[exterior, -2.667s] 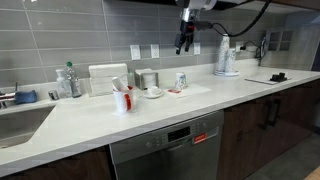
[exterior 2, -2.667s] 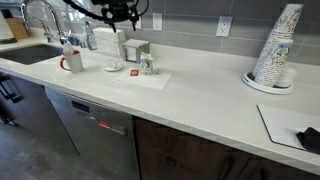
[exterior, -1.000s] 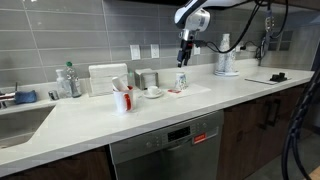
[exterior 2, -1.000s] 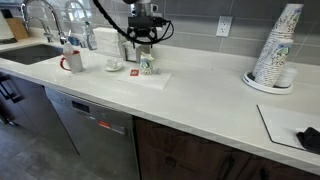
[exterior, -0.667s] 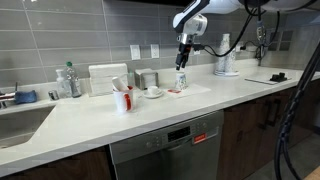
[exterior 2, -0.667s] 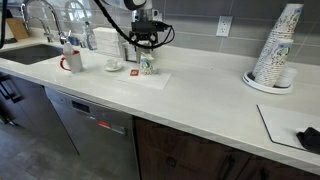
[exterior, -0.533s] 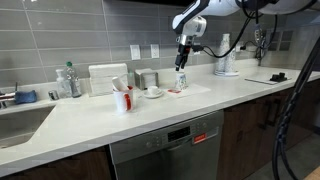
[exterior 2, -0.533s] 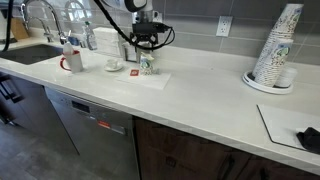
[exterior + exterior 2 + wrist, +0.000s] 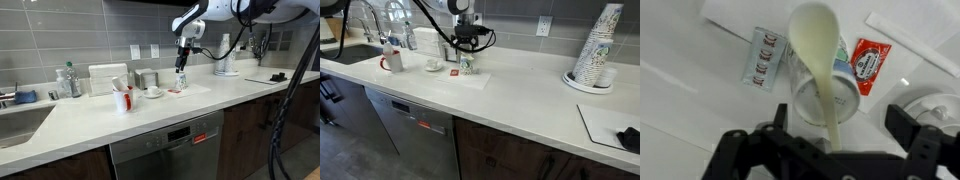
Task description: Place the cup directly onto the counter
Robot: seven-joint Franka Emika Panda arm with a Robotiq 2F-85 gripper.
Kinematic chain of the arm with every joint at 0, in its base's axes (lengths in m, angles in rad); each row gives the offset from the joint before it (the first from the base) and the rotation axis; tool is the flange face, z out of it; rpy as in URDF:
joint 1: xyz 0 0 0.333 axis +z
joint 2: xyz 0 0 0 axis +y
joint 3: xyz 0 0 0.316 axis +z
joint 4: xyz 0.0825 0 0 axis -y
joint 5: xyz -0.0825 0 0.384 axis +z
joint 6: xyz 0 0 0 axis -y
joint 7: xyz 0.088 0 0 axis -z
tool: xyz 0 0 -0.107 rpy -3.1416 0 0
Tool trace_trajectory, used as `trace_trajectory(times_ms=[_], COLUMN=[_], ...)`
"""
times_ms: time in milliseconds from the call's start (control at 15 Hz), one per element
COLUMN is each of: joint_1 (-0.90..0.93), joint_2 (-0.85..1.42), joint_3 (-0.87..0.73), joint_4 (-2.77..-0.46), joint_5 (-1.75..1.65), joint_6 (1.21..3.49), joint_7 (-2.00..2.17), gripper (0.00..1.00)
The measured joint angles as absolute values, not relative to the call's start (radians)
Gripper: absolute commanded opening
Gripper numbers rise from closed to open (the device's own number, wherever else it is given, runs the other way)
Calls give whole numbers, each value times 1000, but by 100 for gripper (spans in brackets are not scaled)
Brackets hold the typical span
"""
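A: What was recorded near the sink (image 9: 16, 124)?
B: A white-and-red cup with utensils (image 9: 122, 98); a white cup on a saucer (image 9: 153, 92) was seen near it.
A: Elsewhere?
B: Stacked paper cups (image 9: 596, 48) were logged, well apart.

The place is a kitchen. A white worktop (image 9: 110, 125) tops a steel dishwasher (image 9: 166, 150) beside a sink (image 9: 18, 122), with grey wall tiles (image 9: 60, 35) behind.

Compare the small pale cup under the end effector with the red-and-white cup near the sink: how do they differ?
The pale cup has faint bluish markings; the red-and-white cup shows bold red. The red-and-white cup holds utensils; a pale spoon sticks out of the pale cup. The end effector hangs over the pale cup; the red-and-white cup stands apart. Both cups stand upright.
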State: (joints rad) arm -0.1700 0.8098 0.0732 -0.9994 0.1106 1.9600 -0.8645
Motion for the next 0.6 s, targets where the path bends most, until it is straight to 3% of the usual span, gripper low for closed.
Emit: trace_trajectory(times_ms=[600], joint_1=[-170], joint_2=[852], joint_3=[71], joint_4=[-930], joint_5=[94], joint_6=[1904], joint_7=[-877], gripper=[100])
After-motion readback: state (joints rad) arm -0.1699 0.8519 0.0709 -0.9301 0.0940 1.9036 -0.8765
